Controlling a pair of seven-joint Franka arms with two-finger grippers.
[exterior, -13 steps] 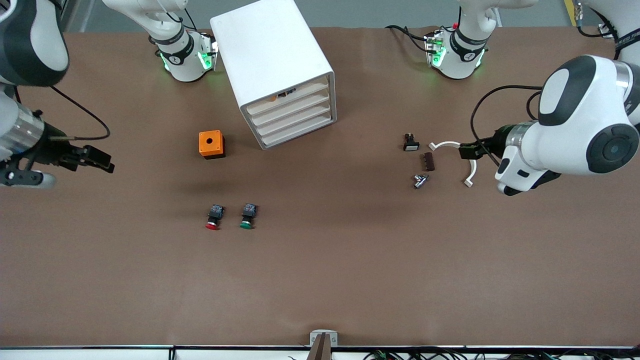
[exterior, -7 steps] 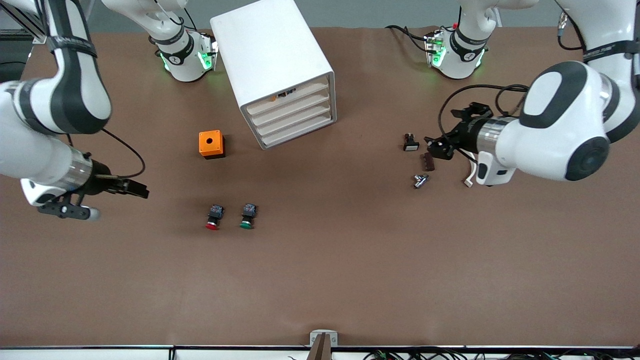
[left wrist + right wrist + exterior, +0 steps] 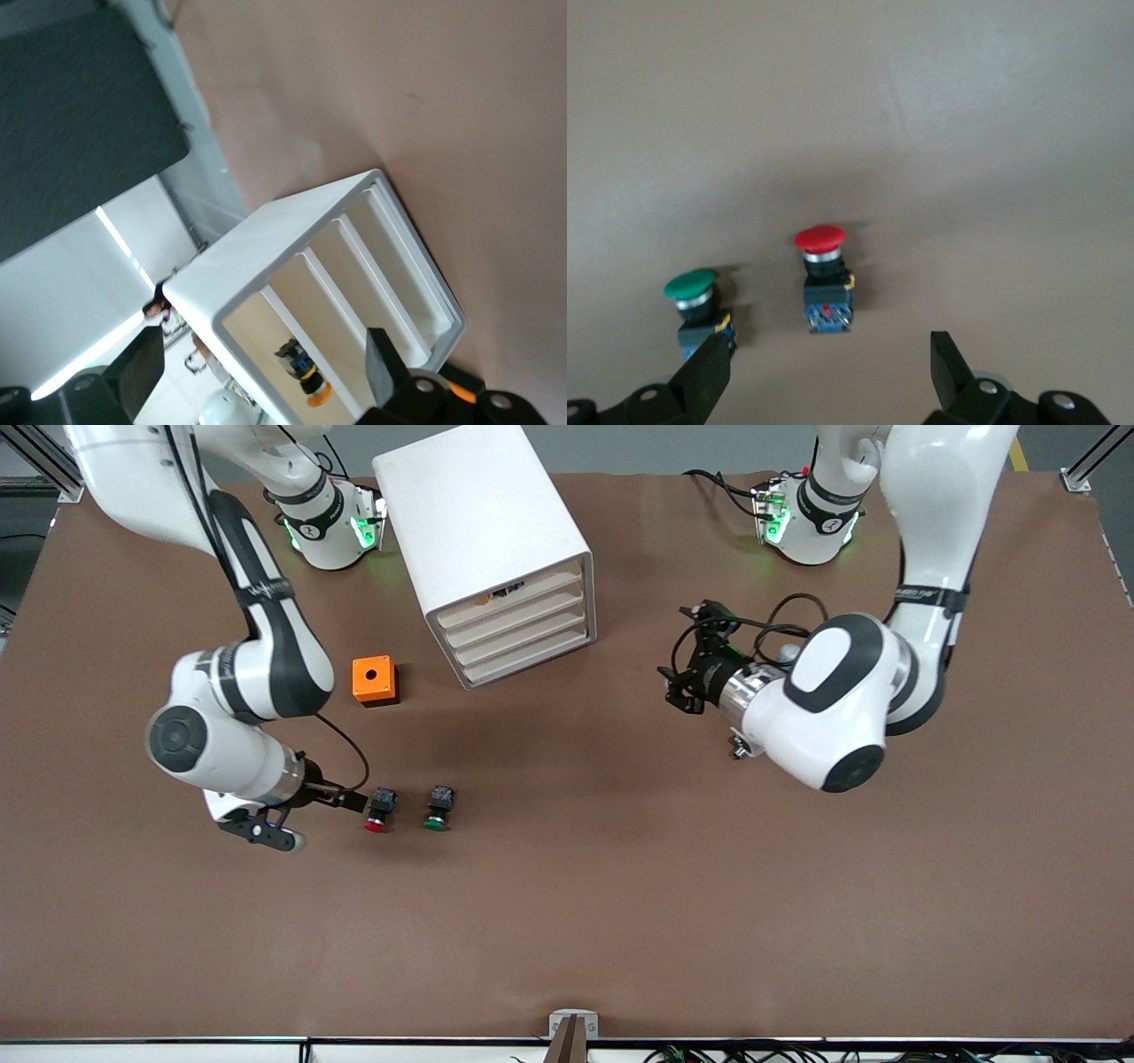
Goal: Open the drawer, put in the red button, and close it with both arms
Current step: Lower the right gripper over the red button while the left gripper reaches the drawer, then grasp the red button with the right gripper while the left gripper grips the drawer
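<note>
While the tall white box cabinet [image 3: 485, 549] stands by the worktop's edge where the robots' bases are, its second-from-top white tray drawer [image 3: 518, 611] sits pushed in. The small red-capped push-button with a dark block at its back [image 3: 378, 810] lies on the brown worktop [image 3: 620, 886] nearer the front camera, beside a green-capped push-button [image 3: 438, 809]. The right arm's black gripper [image 3: 347, 802] hovers just beside the red one, fingers [image 3: 709, 376] spread wide. The left arm's black gripper [image 3: 684, 689] faces the cabinet front, fingers [image 3: 379, 359] wide apart. An orange box with a hole [image 3: 374, 680] rests beside the cabinet.
</note>
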